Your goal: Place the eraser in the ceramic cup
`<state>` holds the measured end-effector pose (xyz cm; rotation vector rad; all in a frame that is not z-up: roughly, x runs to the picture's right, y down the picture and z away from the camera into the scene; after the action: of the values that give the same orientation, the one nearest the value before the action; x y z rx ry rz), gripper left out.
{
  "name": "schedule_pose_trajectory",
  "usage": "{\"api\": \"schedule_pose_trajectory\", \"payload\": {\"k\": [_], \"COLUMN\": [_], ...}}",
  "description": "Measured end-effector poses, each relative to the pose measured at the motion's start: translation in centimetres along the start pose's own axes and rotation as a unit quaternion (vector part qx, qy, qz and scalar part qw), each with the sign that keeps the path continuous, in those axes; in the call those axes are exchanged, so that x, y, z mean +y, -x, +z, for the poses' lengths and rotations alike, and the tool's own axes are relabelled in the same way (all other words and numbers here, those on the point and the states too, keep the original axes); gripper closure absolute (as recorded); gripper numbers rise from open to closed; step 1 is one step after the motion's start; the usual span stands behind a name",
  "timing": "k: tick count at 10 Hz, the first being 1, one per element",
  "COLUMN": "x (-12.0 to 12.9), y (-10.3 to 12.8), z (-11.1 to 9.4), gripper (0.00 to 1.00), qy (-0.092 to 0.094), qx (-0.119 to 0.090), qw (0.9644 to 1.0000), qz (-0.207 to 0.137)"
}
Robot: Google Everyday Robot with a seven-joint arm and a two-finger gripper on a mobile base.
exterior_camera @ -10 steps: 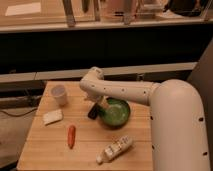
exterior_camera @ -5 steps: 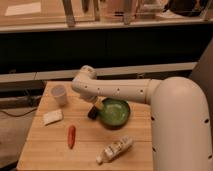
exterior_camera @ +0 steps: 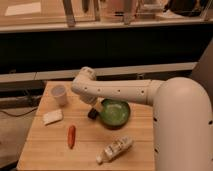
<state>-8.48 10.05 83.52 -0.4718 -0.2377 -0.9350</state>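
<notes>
The main risk from here is a bad pick: the eraser (exterior_camera: pixel 93 114) lies close against the rim of the green bowl (exterior_camera: pixel 115 112), so a descent that is slightly off could land on the bowl rim or nudge the small black block aside instead of straddling it. The arm (exterior_camera: pixel 120 91) also reaches across the middle of the worktop (exterior_camera: pixel 50 145) and hides much of that spot. The gripper (exterior_camera: pixel 95 103) sits low at the arm's end, directly above the eraser, with its fingers spread wide and holding nothing; whether they touch the block cannot be told. The eraser lies near the worktop's centre, and the ceramic cup (exterior_camera: pixel 59 94) stands a short way off, toward the far left corner, so the carry is short.
</notes>
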Motion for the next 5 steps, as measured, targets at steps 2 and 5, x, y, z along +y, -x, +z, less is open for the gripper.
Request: {"api": "schedule_pose_trajectory", "payload": {"k": [2,5], "x": [-0.2,-0.7], "y": [1.0,2.2], "z": [0.2,0.7], "gripper": [0.2,0.2], "qy": [0.002,0.0], "qx": [-0.006,-0.015], "qw": [1.0,0.9999], "qz": [0.0,-0.006]}}
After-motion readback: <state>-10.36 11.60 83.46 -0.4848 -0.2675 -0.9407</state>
